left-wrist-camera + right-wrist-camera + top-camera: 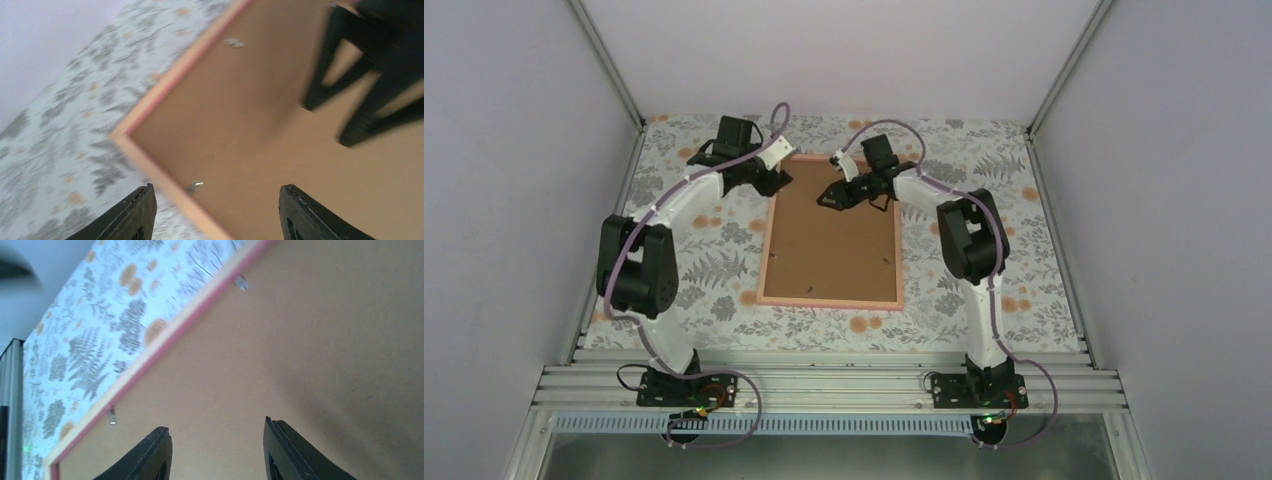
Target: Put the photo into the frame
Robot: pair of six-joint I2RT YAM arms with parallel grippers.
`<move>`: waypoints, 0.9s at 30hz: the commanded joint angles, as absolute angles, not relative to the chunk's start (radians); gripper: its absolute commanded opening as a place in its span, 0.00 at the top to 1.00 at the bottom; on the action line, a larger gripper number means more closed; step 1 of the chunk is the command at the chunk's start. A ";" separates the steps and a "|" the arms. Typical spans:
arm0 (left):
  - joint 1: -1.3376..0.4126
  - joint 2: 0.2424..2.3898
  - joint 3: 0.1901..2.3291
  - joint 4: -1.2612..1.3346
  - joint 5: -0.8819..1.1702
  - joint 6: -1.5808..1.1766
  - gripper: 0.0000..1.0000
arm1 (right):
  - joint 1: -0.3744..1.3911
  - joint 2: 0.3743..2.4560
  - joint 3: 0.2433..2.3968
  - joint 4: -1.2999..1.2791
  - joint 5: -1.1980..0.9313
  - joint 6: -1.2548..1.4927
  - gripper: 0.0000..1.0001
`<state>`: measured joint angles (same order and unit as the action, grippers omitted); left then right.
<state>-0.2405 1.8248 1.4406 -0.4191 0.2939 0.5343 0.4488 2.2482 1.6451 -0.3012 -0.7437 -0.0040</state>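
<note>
The pink frame [829, 301] lies flat in the middle of the table, with the plain brown cardboard board [832, 245] filling its opening. The photo is hidden. My left gripper [769, 180] is open and empty at the frame's far left corner; in the left wrist view [217, 189] its jaws straddle the pink edge [150, 162] and the board [240, 125]. My right gripper [832, 198] is open and empty just above the far part of the board; in the right wrist view [215, 425] only board [300, 350] lies between its jaws, with the frame edge [165, 342] to the left.
A floral tablecloth [694, 270] covers the table. Small metal tabs [241, 283] sit along the frame's inner edge. White walls and metal posts enclose the table on three sides. The right gripper's fingers [350, 85] show blurred in the left wrist view.
</note>
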 commanded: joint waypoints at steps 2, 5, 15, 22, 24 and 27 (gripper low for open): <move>-0.344 1.685 1.242 -0.340 0.484 0.628 0.38 | 0.409 2.068 1.595 -0.421 -0.725 -0.106 0.53; -0.429 1.644 1.165 -0.282 0.508 0.659 0.39 | 0.343 2.048 1.533 -0.444 -0.736 -0.107 0.55; -0.697 1.794 1.173 -0.119 0.487 0.623 0.51 | 0.220 2.112 1.503 -0.425 -0.789 -0.063 0.59; -0.789 1.901 1.162 -0.025 0.388 0.566 0.60 | 0.220 2.155 1.448 -0.393 -0.770 -0.057 0.61; -0.801 1.926 1.166 -0.010 0.359 0.548 0.63 | 0.219 2.170 1.434 -0.389 -0.764 -0.056 0.62; -0.815 1.961 1.178 -0.005 0.321 0.535 0.66 | 0.219 2.185 1.408 -0.376 -0.757 -0.052 0.63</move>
